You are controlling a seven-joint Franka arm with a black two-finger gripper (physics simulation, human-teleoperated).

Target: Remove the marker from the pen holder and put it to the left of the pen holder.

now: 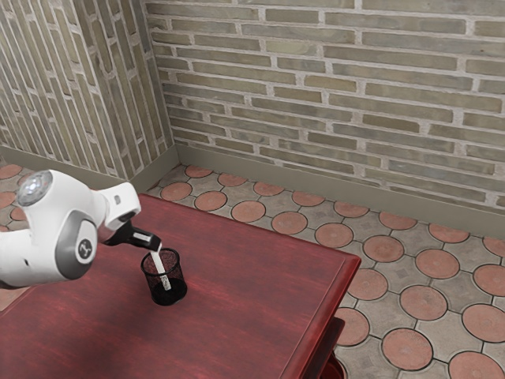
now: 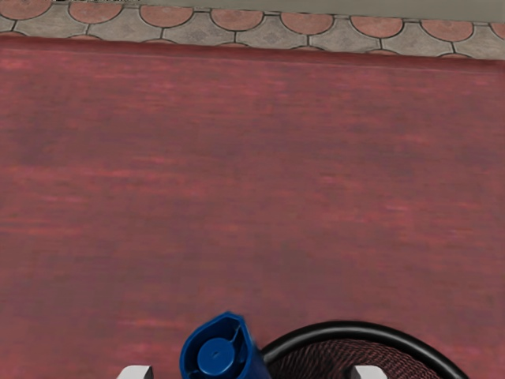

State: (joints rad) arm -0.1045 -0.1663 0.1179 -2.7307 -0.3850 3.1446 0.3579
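In the exterior view my gripper (image 1: 156,244) is at the top of the pen holder, tilted down over it. The black mesh pen holder (image 1: 174,289) stands upright on the table, with the white marker (image 1: 165,281) leaning inside; its upper end is hidden at the gripper. The wrist view has the marker's blue cap (image 2: 217,357) beside the pen holder's round black rim (image 2: 347,326). Pale fingertips stand wide apart at the lower edge of that view, the gripper (image 2: 252,373) open with the cap between them, nearer one finger and not visibly pinched.
The red wooden table (image 1: 245,288) extends around the pen holder, and its far edge (image 2: 252,55) crosses the wrist view. Beyond it are a tiled floor (image 1: 383,249) and a brick wall (image 1: 331,103).
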